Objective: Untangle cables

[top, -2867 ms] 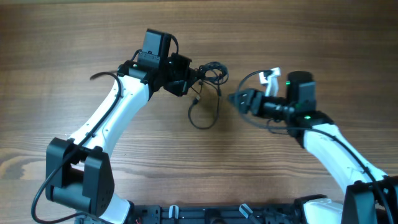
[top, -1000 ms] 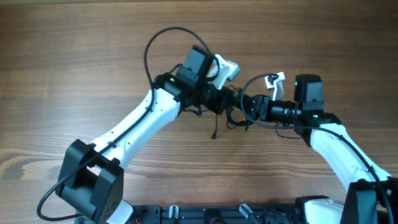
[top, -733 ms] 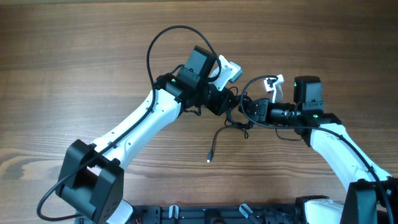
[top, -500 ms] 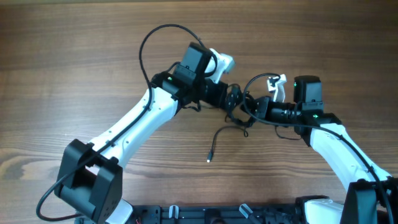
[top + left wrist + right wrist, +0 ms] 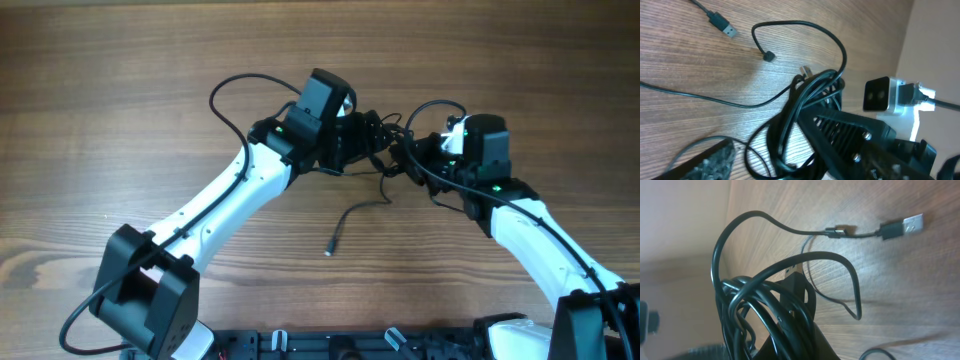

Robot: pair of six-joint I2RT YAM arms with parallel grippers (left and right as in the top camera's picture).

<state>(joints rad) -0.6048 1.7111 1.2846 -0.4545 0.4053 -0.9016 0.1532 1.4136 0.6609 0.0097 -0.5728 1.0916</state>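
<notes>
Midway across the worktop (image 5: 120, 90), nearer its far edge, the left end effector (image 5: 362, 140) and right end effector (image 5: 418, 160) meet in the bunched cables (image 5: 805, 100); the right one is clamped and the left one spread, so part them slowly and let the trailing plug (image 5: 329, 248) slide free.

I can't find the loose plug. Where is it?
In the overhead view, the loose plug lies on the table, near the middle, below the cable bunch.
</notes>
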